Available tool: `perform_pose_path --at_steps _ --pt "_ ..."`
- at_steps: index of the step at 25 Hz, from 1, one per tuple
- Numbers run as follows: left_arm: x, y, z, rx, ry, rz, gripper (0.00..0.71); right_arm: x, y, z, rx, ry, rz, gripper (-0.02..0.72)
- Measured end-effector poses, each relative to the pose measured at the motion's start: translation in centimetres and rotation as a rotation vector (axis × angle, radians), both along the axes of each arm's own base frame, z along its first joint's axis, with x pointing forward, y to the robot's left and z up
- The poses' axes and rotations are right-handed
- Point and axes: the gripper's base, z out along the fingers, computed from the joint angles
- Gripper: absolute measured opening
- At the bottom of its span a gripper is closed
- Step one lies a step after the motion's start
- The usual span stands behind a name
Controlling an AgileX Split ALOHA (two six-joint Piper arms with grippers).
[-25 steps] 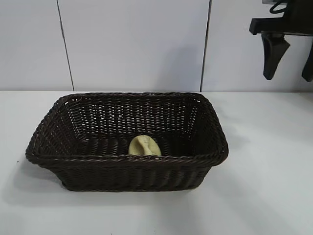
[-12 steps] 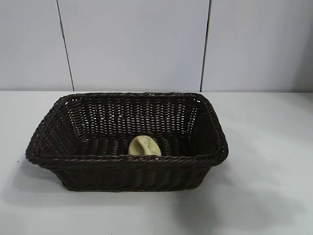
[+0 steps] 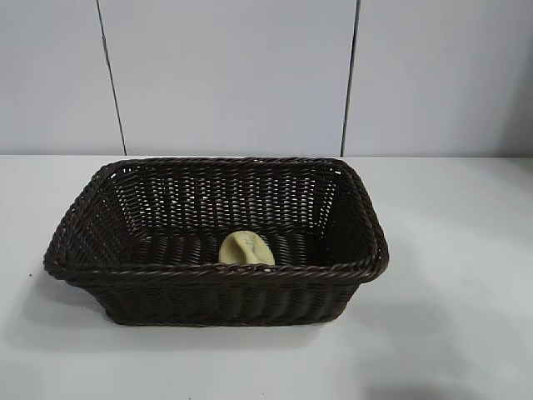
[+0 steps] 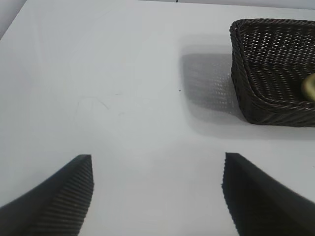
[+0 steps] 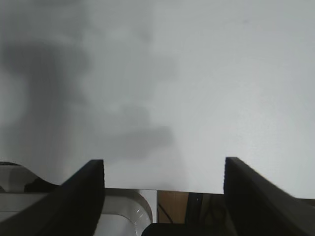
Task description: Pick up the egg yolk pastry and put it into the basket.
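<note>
1. The egg yolk pastry (image 3: 246,248) lies inside the basket (image 3: 216,273), on its woven floor, just behind the near wall and a little left of the middle of the exterior frame.
2. The pastry is pale yellow and rounded, with a crease across its top; the basket's near rim hides its lower edge.
3. The basket is dark brown wicker, rectangular with flared sides and a braided rim, and it sits on the white table (image 3: 450,250) in the centre-left of the exterior frame.
4. Behind the table stands a pale panelled wall (image 3: 225,75) with two dark vertical seams.
5. Neither arm appears in the exterior view.
6. In the left wrist view the left gripper (image 4: 157,196) fills the bottom of the frame, its jaws spread wide with nothing between them but bare table.
7. That same view shows a corner of the basket at the upper right, well apart from the jaws, with a sliver of the pastry (image 4: 310,86) at the right edge.
8. In the right wrist view the right gripper (image 5: 165,196) also has its jaws parted and empty, over the table's edge (image 5: 162,189) at the bottom of the frame.
9. Soft grey shadows fall across the table in the upper left of the right wrist frame.
</note>
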Motion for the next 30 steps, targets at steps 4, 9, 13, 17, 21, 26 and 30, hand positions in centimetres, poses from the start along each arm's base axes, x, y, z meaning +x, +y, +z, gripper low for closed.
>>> perform_pose_path --at_steps 4,9,13,17,21,26,30 --pt "0.0 0.0 0.0 0.000 0.000 0.000 0.535 -1.4 -0.2 0.8 0.008 -0.102 0.006 0.496" --pt "0.0 0.0 0.0 0.000 0.000 0.000 0.535 -2.6 -0.3 1.4 0.018 -0.194 0.006 0.496" --pt "0.0 0.0 0.0 0.000 0.000 0.000 0.535 -3.4 -0.5 1.8 0.023 -0.254 -0.019 0.496" --pt "0.0 0.0 0.0 0.000 0.000 0.000 0.535 -4.4 -0.8 2.2 0.022 -0.325 -0.060 0.496" --pt "0.0 0.0 0.0 0.000 0.000 0.000 0.535 -5.8 -0.9 2.7 0.030 -0.429 -0.061 0.496" --pt "0.0 0.0 0.0 0.000 0.000 0.000 0.535 -8.1 -1.0 3.0 0.041 -0.570 -0.061 0.496" --pt "0.0 0.0 0.0 0.000 0.000 0.000 0.535 -9.7 -1.1 2.9 0.049 -0.669 -0.060 0.496"
